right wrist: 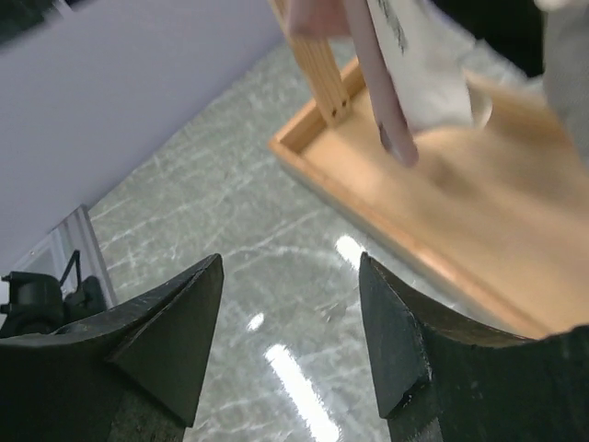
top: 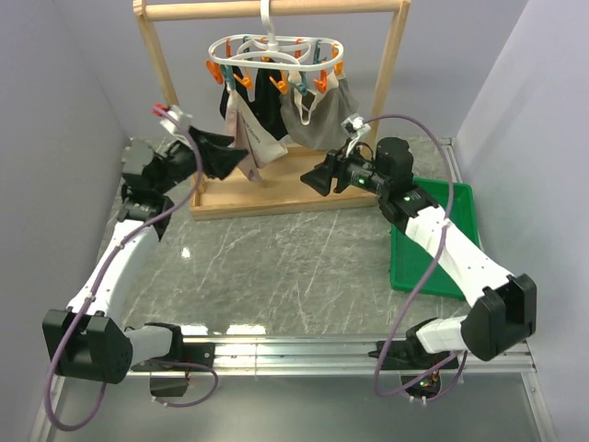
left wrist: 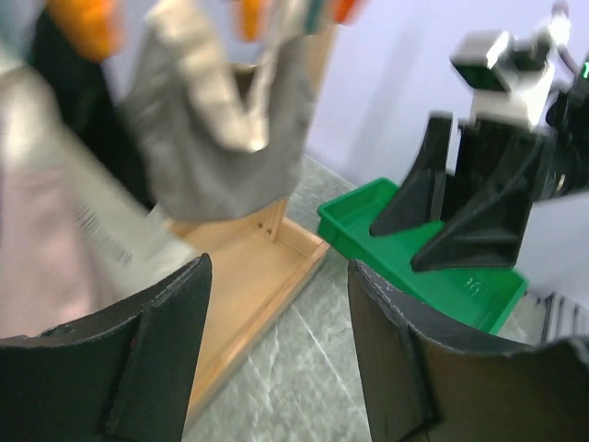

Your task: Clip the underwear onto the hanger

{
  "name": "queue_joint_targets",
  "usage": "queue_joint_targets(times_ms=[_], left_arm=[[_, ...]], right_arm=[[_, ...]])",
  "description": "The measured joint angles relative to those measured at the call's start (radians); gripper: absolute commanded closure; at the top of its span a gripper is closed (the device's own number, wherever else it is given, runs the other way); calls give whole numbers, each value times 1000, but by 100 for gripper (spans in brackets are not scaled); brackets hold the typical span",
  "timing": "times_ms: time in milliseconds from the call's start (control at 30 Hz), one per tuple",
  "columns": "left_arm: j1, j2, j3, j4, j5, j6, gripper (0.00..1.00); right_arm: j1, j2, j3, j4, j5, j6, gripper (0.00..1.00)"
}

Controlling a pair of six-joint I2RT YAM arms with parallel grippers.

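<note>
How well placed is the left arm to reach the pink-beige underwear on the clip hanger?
Probably yes, it can reach it. The left gripper is open and sits right beside the underwear, which hangs from the hanger. Nothing seems to lie between them.

The left arm [top: 118,262] and right arm [top: 457,261] pair smooth white link shells with bulky black joint housings. The left gripper [top: 235,150] and right gripper [top: 311,177] carry matte black wedge-shaped fingers [left wrist: 138,359]. A thin grey-purple cable [top: 46,391] loops beside each base. A small green light [top: 408,195] glows on the right arm.
</note>
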Motion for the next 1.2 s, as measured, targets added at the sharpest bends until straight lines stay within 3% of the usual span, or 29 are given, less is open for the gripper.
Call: queue_joint_targets(times_ms=[167, 367, 700, 1200], left_arm=[[-169, 56, 26, 90, -56, 145, 34], [-268, 237, 154, 231, -150, 232, 35], [-328, 439, 291, 325, -354, 327, 40], [-328, 530, 388, 396, -399, 318, 52]], right_arm=[[0, -46, 44, 1, 48, -63, 24], [-3, -26, 224, -13, 118, -118, 20], [-8, 37, 417, 0, 122, -127, 25], [-13, 130, 451, 26, 114, 21, 32]])
